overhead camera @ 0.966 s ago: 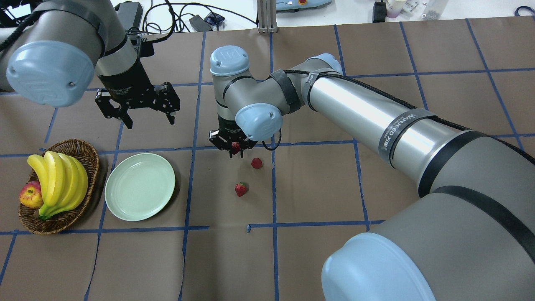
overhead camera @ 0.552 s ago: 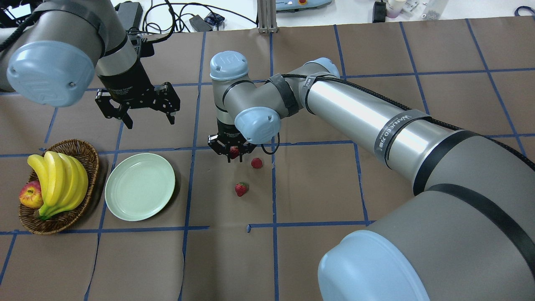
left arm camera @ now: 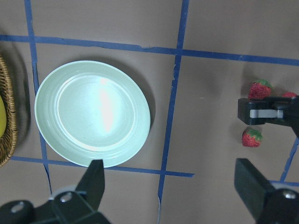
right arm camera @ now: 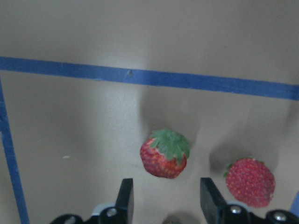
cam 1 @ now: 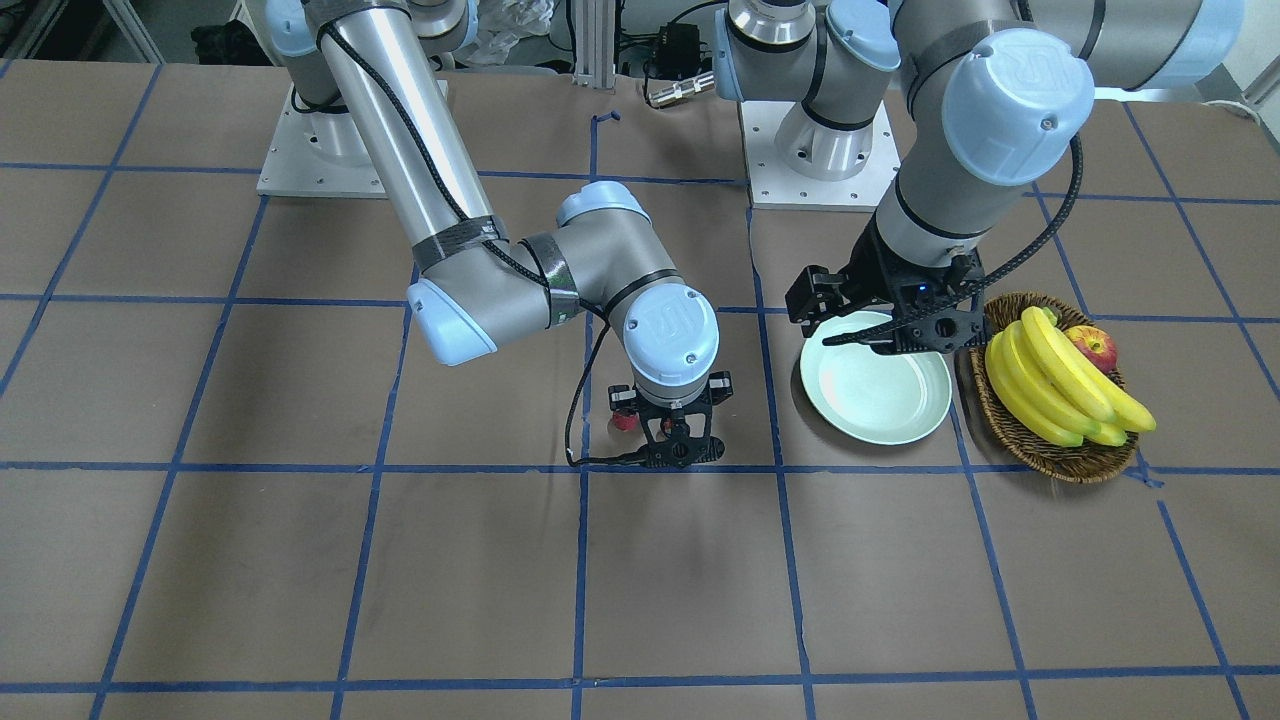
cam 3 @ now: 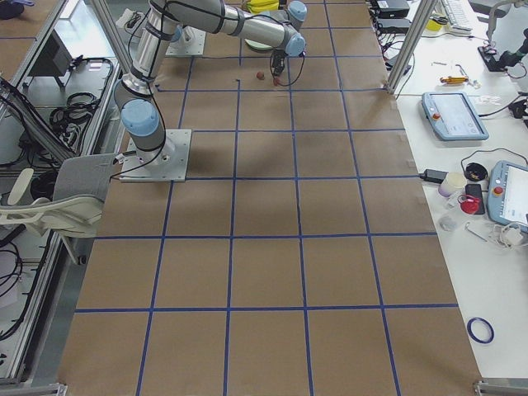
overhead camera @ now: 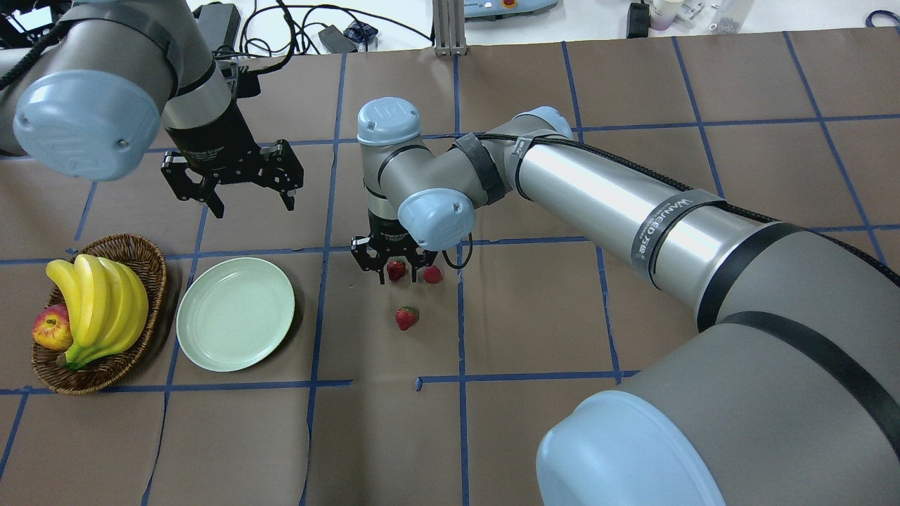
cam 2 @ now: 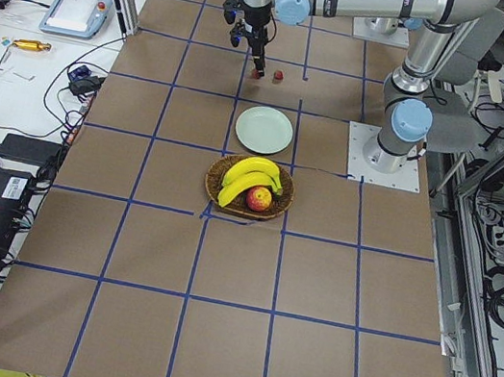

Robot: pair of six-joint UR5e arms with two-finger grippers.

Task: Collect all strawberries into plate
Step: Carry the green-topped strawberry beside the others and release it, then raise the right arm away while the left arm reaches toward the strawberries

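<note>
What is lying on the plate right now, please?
Nothing; the plate is bare, fully shown from overhead. The front view hides part of its rim behind the left tool. The three strawberries sit off it.

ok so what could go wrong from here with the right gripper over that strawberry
1. The open right gripper hangs over one strawberry, with a second strawberry close beside it. A finger coming down could knock that one away.
2. The strawberry is small and rounded, so closing fingers might squeeze it out sideways.
3. The left gripper hangs open by the plate, so the right arm's carry there could get crowded.
</note>
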